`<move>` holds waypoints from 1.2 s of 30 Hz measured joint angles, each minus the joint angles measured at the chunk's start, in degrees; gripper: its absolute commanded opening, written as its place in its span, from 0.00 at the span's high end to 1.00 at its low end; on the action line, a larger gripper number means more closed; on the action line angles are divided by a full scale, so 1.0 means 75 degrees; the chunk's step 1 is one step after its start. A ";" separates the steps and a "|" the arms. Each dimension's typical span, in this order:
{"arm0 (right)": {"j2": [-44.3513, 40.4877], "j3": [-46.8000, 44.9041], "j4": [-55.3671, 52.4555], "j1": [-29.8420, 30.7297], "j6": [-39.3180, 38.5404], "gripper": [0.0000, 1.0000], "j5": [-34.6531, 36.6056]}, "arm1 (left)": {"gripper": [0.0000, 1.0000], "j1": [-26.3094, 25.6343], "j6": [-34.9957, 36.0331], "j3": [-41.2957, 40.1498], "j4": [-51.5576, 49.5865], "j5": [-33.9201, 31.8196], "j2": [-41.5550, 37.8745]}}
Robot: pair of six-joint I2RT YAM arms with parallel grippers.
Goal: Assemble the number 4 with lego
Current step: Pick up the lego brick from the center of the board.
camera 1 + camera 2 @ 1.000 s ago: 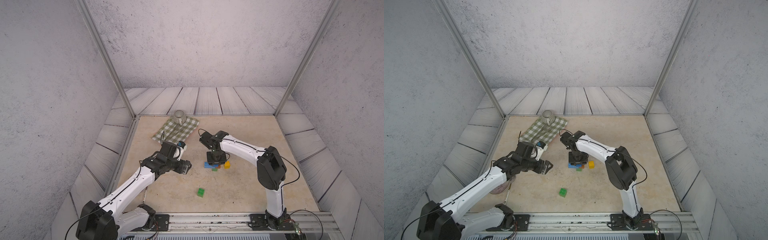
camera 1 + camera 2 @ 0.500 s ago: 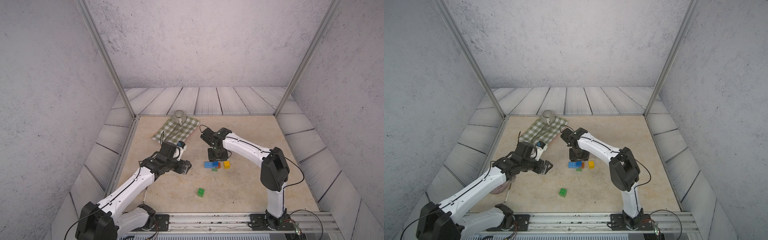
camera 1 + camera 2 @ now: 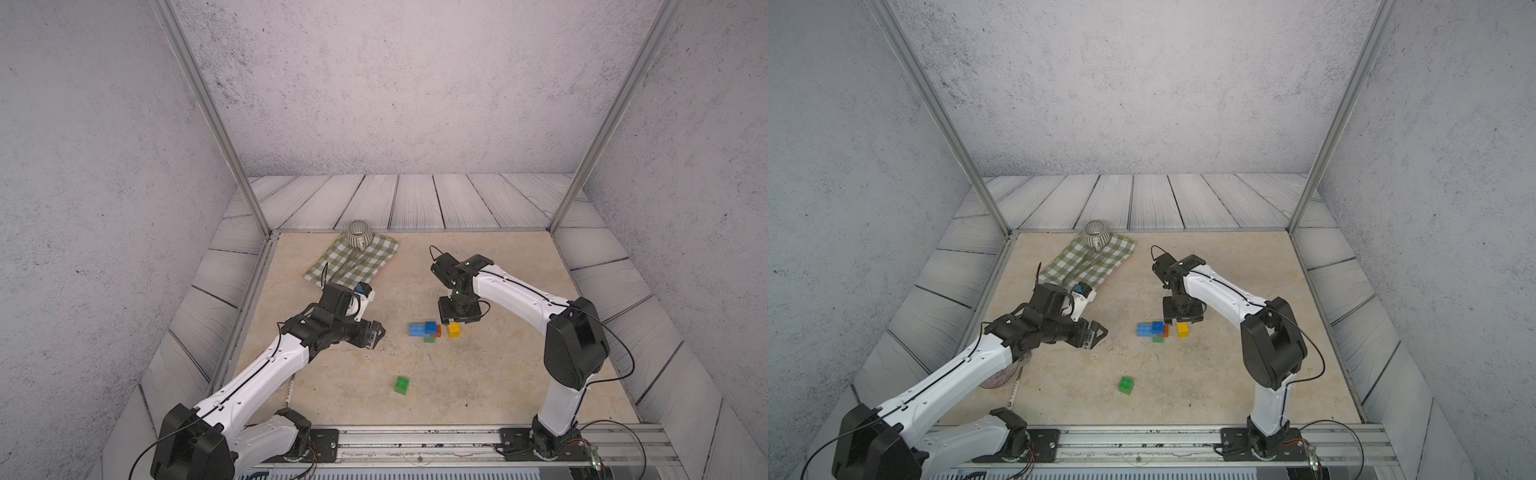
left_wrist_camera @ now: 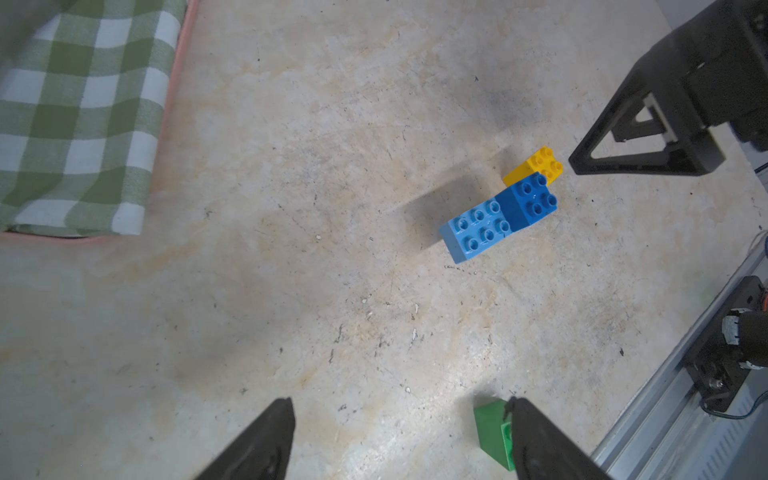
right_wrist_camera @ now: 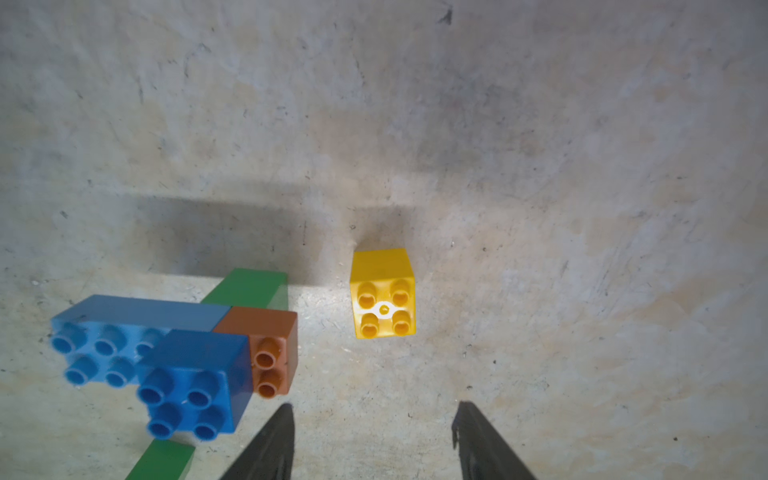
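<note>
Nearby: cloth [image 3: 368, 261] with cup [image 3: 358, 233] | yellow brick [image 3: 454, 329] just beside joined bricks [image 3: 423, 329]

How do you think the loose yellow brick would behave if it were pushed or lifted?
The yellow brick looks like hard moulded plastic, so probably stiff. Sitting flat and boxy, it should slide rather than roll. Its smooth sides might slip when gripped.

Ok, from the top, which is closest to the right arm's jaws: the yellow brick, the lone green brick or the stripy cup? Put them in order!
1. yellow brick, just by the jaws, beside the joined bricks.
2. lone green brick, out alone toward the front.
3. stripy cup, far back on the checked cloth.
</note>
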 measured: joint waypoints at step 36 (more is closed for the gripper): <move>0.0705 -0.0635 0.1145 -0.0469 -0.0632 0.73 -0.0408 | 0.16 0.0038 -0.0035 -0.0029 0.0032 0.0099 0.0000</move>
